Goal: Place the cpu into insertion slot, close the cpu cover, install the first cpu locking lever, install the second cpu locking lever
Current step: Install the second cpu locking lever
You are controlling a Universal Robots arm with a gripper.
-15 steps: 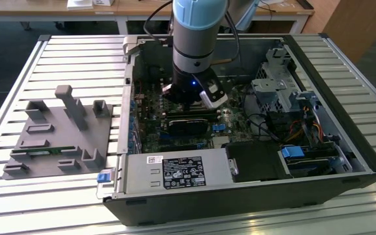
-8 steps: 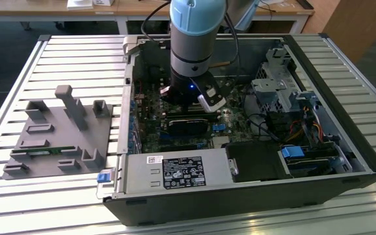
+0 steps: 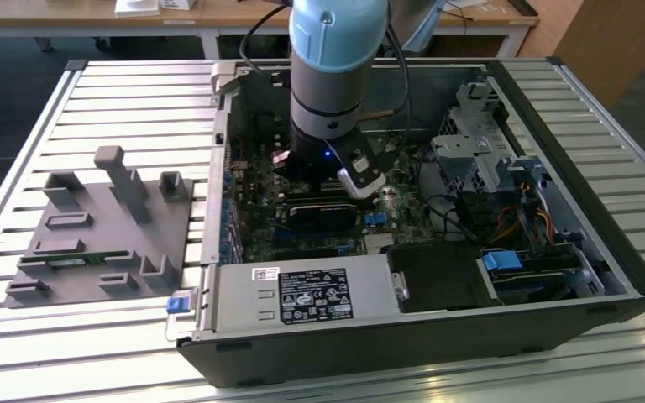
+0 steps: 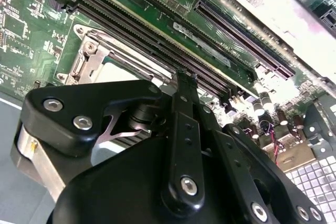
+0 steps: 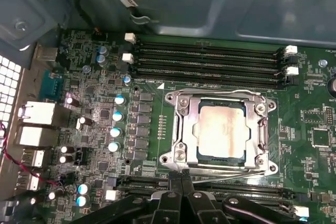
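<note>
The cpu (image 5: 223,132) lies flat in the insertion slot (image 5: 249,145), its silvery top showing through the window of the cpu cover (image 5: 186,124). The cover is down flat over the slot. Thin wire levers run along two opposite sides of the cover; one (image 5: 226,170) passes right by my fingertips. In the first wrist view my gripper (image 5: 181,177) stands at that side of the socket, fingers shut together. In the second wrist view the gripper (image 4: 184,80) hangs just beside the cover (image 4: 94,59) and the pale cpu (image 4: 118,72). Nothing shows between the fingers.
The arm (image 3: 328,84) reaches down into an open computer case (image 3: 591,168) on a slatted table. Memory slots (image 5: 210,59) run beside the socket, capacitors (image 5: 116,124) on another side. A grey parts fixture (image 3: 98,227) stands at the exterior view's left. The power supply (image 3: 300,294) fills the case's near side.
</note>
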